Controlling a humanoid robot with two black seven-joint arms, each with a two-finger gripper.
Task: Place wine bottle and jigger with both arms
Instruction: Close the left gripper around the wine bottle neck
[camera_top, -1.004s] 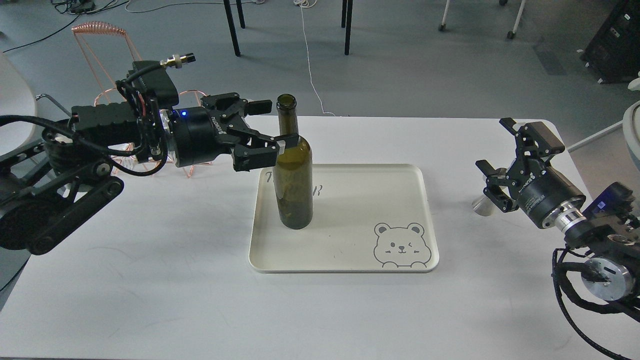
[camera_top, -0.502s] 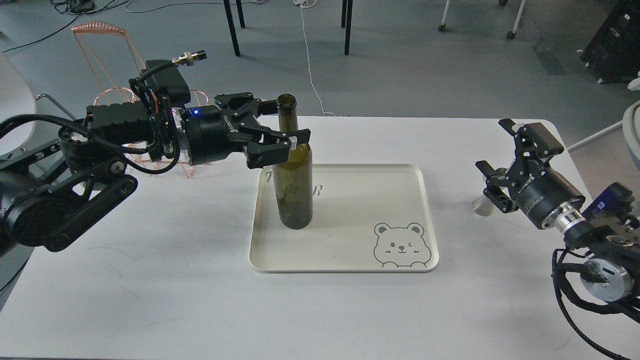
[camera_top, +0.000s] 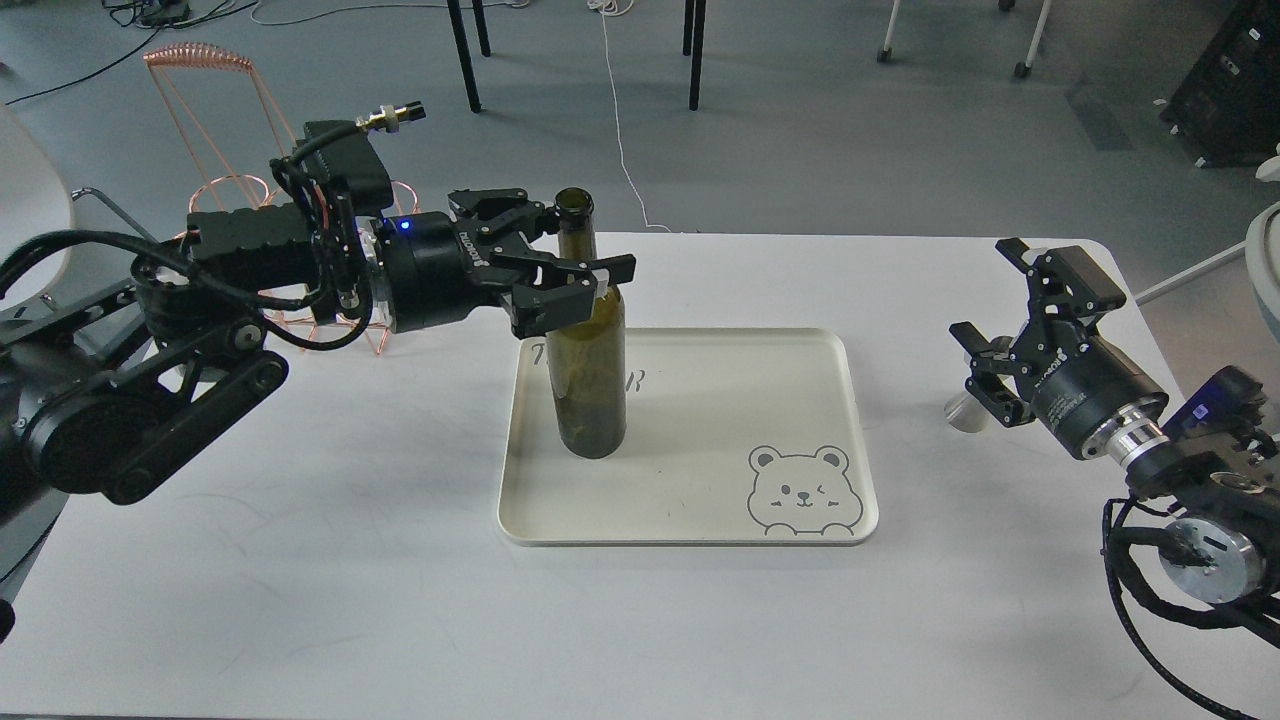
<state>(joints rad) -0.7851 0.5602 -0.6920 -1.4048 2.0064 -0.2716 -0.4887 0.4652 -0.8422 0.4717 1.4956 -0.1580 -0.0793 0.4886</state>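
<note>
The wine bottle (camera_top: 590, 370), dark olive-green, stands upright on the left part of a cream tray (camera_top: 700, 500). My left gripper (camera_top: 585, 245) comes in from the left. It is open, with its fingers on either side of the bottle's neck, one behind and one in front at the shoulder. The jigger (camera_top: 962, 412) is a small shiny steel piece on the table right of the tray, mostly hidden behind my right gripper (camera_top: 985, 295). That gripper is open and empty, just above and right of the jigger.
The tray has a bear drawing (camera_top: 805, 490) at its near right corner. A copper wire rack (camera_top: 215, 185) stands at the table's back left, behind my left arm. Chair legs and cables are on the floor beyond the table (camera_top: 300, 560).
My left gripper has moved right, from beside the bottle to straddling its neck. The bottle, the jigger and my right arm have not moved.
</note>
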